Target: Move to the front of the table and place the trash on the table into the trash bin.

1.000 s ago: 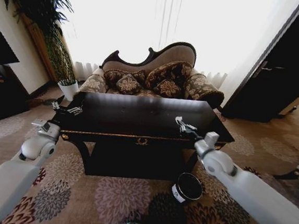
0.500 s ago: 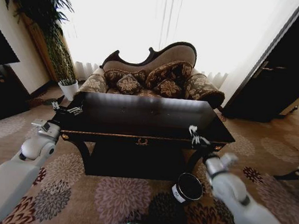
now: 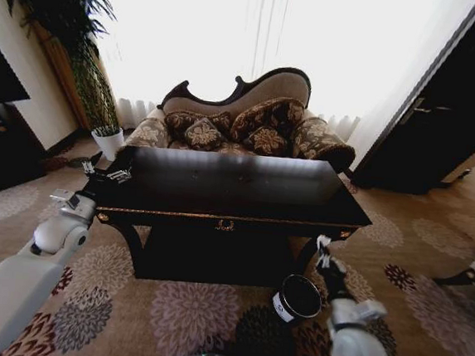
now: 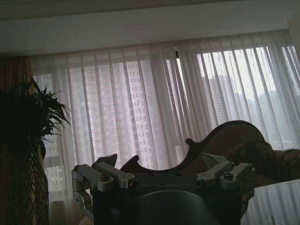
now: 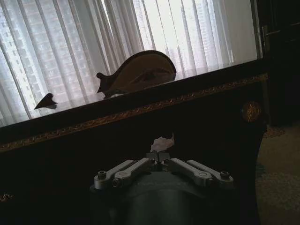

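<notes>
The paper wad (image 5: 161, 143) sits pinched between the closed fingers of the right gripper (image 3: 323, 254), which hangs off the desk's front right corner, just beside and above the rim of the bin (image 3: 298, 299) on the carpet (image 3: 185, 307). The wad is not over the opening, judged from the head view. If you release here, expect it to strike the rim or drop onto the carpet. Light paper may also cling to a finger pad. The desk (image 3: 228, 190) edge lies close behind the arm; a careless swing could clip it. The left gripper (image 3: 105, 169) waits at the desk's left corner; its fingers are wide open.
</notes>
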Controlling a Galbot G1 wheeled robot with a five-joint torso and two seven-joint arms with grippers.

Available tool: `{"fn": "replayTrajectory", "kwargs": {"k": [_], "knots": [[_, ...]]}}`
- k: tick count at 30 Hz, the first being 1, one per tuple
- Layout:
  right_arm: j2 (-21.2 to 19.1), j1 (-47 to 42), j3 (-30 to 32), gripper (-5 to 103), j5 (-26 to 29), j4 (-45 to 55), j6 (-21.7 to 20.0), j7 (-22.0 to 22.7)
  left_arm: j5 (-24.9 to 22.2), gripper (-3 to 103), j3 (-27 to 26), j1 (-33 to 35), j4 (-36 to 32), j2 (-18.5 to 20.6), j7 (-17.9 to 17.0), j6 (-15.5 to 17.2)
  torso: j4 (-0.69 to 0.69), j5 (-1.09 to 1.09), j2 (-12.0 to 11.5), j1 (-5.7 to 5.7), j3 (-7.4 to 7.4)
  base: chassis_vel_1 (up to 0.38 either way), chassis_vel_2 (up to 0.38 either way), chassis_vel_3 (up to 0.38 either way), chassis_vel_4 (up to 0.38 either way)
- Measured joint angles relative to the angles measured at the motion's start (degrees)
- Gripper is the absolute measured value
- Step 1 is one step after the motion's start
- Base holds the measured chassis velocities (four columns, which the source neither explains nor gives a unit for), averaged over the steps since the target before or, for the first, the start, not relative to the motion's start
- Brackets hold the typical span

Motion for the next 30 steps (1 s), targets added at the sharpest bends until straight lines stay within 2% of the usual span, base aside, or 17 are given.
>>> {"fn": "replayTrajectory", "kwargs": {"k": [4,9,18,23,30], "knots": [[1.07,2.13,-3.39,0,-0.11,-6.06,0.64,-0.15,0.0,100,0.0,0.0,0.0,0.0,0.0,0.0,0.0,-0.01,-0.01,0.01,0.0,0.0,0.0,0.0,0.0],[0.78,5.46,-6.75,0,-2.78,-15.41,2.26,-0.33,0.0,100,0.0,0.0,0.0,0.0,0.0,0.0,0.0,0.0,-0.01,0.0,0.0,0.0,0.0,0.0,0.0],[-2.85,14.05,-12.07,0,-5.79,-35.16,5.5,-0.73,0.0,100,0.0,0.0,0.0,0.0,0.0,0.0,0.0,0.0,-0.01,0.0,0.01,0.0,0.0,0.0,0.0],[-4.16,17.07,-13.8,0,-6.19,-39.85,5.53,0.03,0.0,100,0.0,0.0,0.0,0.0,0.0,0.0,0.0,-0.01,0.0,0.0,0.0,0.0,0.0,0.0,0.0],[-7.53,25.44,-17.39,0,-7.51,-52.56,6.29,1.22,0.0,100,0.0,0.0,0.0,0.0,-0.01,0.0,-0.01,0.03,-0.01,0.01,0.01,0.0,0.0,0.0,0.0]]}}
